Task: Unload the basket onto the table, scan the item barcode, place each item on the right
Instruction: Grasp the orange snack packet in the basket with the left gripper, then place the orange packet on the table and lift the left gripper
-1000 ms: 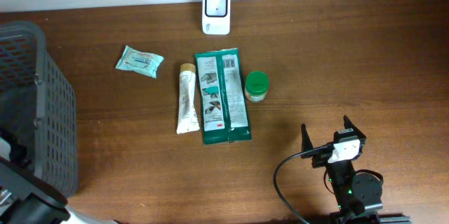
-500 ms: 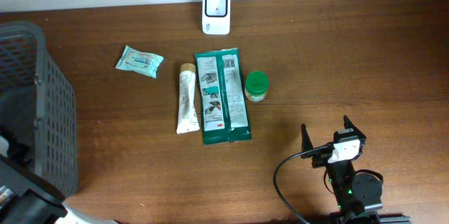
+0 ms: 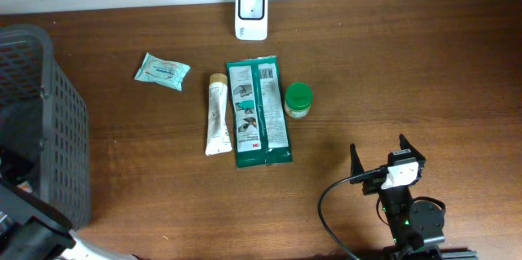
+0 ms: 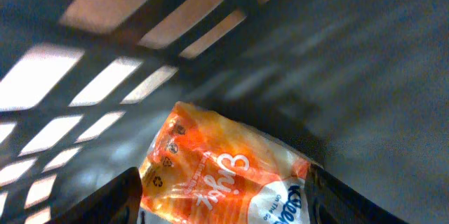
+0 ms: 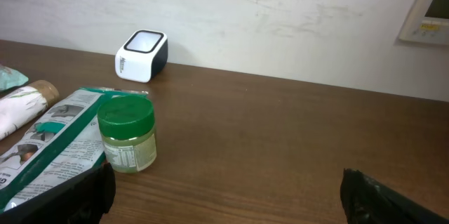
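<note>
Basket (image 3: 57,121) mesh backed your left view: the left gripper (image 4: 223,199) had its fingers (image 4: 119,194) spread either side of the orange packet (image 4: 210,161) lying inside the basket, seemingly unclamped. Well away from the basket, your right gripper (image 3: 380,156) sat wide open and empty, likely parked clear.

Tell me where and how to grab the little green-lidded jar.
Grip the jar across its round green lid, coming straight down with the open right end effector. It stands upright, lid facing up; the green packet lies close beside it, so fingers probably fit best on its near and far sides.
</note>
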You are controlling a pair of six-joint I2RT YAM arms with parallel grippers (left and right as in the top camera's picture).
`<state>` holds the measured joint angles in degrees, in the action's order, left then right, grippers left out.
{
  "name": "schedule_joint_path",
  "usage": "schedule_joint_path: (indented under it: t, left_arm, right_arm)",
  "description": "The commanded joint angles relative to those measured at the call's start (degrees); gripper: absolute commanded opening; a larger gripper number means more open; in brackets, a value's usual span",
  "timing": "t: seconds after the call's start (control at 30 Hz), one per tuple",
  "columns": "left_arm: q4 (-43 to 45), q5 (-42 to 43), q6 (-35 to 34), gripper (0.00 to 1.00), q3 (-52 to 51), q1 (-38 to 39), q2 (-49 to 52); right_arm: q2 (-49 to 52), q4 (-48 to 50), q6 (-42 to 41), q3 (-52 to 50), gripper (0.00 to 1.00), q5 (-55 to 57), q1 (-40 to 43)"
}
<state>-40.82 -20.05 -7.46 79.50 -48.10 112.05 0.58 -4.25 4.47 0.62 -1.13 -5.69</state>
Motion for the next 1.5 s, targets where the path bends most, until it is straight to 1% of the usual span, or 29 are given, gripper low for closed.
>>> schedule_joint_path:
  t: [0.0,0.2,0.23,0.27,0.3,0.33,0.37,0.4,0.47,0.5,0.53,0.57,0.67,0.7,0.73,0.77,0.8,0.83,0.87,0.9,1.03,1.07,1.17,1.27,1.33,1.37,1.4,1.47]
  left_arm:
    - [2.45,6.84,9.92,0.72,0.33,2.05,1.18]
    - [3.32,6.84,9.9,0.72,0.33,3.21,1.18]
    - [3.34,7.41,9.9,0.7,0.33,3.21,1.2]
    - [3.74,10.12,9.92,0.69,0.31,3.21,1.2]
    - [3.72,12.41,9.92,0.67,0.31,3.21,1.2]
    - [3.74,13.0,9.92,0.64,0.31,3.19,1.2]
    - [3.65,13.0,9.92,0.57,0.31,3.19,1.2]
    - [2.86,13.0,9.9,0.45,0.31,3.19,1.2]
    - [2.62,12.98,9.92,0.34,0.46,3.21,1.18]
    - [2.54,13.0,9.92,0.23,0.59,3.21,1.07]
    - [2.38,13.0,9.92,0.05,0.59,3.21,0.72]
    - [2.38,12.98,9.92,0.0,0.59,3.19,0.42]
    - [2.47,13.0,9.92,0.0,1.22,3.21,-2.73]
    - [2.62,13.03,9.92,0.15,2.12,3.21,-4.15]
    - [2.62,13.05,9.92,0.52,2.73,3.21,-5.22]
    - [2.67,13.25,9.92,0.64,2.84,3.21,-5.99]
    - [2.62,13.27,9.92,0.7,2.84,3.21,-6.23]
    - [2.4,13.51,10.23,0.72,2.84,3.21,-6.21]
    - [2.19,15.39,13.18,0.72,2.82,3.19,-6.21]
    - [1.95,15.37,14.97,0.72,2.71,3.21,-6.21]
    - [3.13,15.37,17.9,0.69,0.07,3.15,-5.55]
    - [3.52,15.39,18.29,0.66,-0.5,3.15,-4.94]
    - [3.65,14.64,18.32,0.65,-0.85,3.15,-0.92]
    - [3.45,13.38,18.29,0.62,-0.85,3.15,0.96]
    - [3.45,13.18,18.29,0.65,-0.9,2.91,2.54]
    - [3.48,13.16,18.29,0.63,-0.9,2.93,2.84]
    - [3.5,13.18,18.29,0.57,-0.9,2.93,2.91]
    - [3.5,13.18,18.29,0.24,-0.9,2.93,2.91]
  right_arm:
    - [-0.37,-0.24,-0.48,-0.31,0.98,-0.35,-0.35]
    - [-0.37,-0.24,-0.48,-0.31,0.98,-0.35,-0.35]
    - [-0.37,-0.24,-0.48,-0.31,0.98,-0.35,-0.35]
    - [-0.37,-0.24,-0.5,-0.31,0.98,-0.35,-0.35]
    - [-0.37,-0.24,-0.48,-0.31,0.98,-0.35,-0.35]
    - [-0.37,-0.24,-0.48,-0.31,0.98,-0.35,-0.35]
    - [-0.37,-0.24,-0.48,-0.31,0.98,-0.35,-0.35]
    - [-0.37,-0.24,-0.48,-0.31,0.98,-0.35,-0.35]
    - [-0.37,-0.24,-0.48,-0.31,0.98,-0.35,-0.35]
    - [-0.37,-0.24,-0.48,-0.31,0.98,-0.35,-0.35]
    - [-0.37,-0.24,-0.48,-0.31,0.98,-0.35,-0.35]
    - [-0.37,-0.24,-0.48,-0.31,0.99,-0.35,-0.35]
    - [-0.37,-0.24,-0.48,-0.31,0.98,-0.35,-0.35]
    - [-0.37,-0.24,-0.48,-0.31,0.99,-0.35,-0.35]
    - [-0.37,-0.24,-0.48,-0.31,0.98,-0.35,-0.35]
    - [-0.37,-0.24,-0.48,-0.31,0.98,-0.35,-0.35]
    - [-0.37,-0.24,-0.48,-0.31,0.99,-0.35,-0.35]
    - [-0.37,-0.24,-0.48,-0.31,0.98,-0.35,-0.35]
    - [-0.37,-0.24,-0.48,-0.31,0.98,-0.35,-0.35]
    - [-0.37,-0.24,-0.48,-0.31,0.98,-0.35,-0.35]
    - [-0.37,-0.24,-0.48,-0.31,0.98,-0.35,-0.35]
    - [-0.37,-0.24,-0.48,-0.31,0.98,-0.35,-0.35]
    - [-0.37,-0.24,-0.48,-0.31,0.98,-0.35,-0.35]
    - [-0.37,-0.24,-0.48,-0.31,0.98,-0.35,-0.35]
    - [-0.37,-0.24,-0.48,-0.31,0.98,-0.35,-0.35]
    - [-0.37,-0.24,-0.48,-0.31,0.98,-0.35,-0.35]
    - [-0.37,-0.24,-0.5,-0.31,0.98,-0.35,-0.35]
    - [-0.37,-0.24,-0.48,-0.31,0.98,-0.35,-0.35]
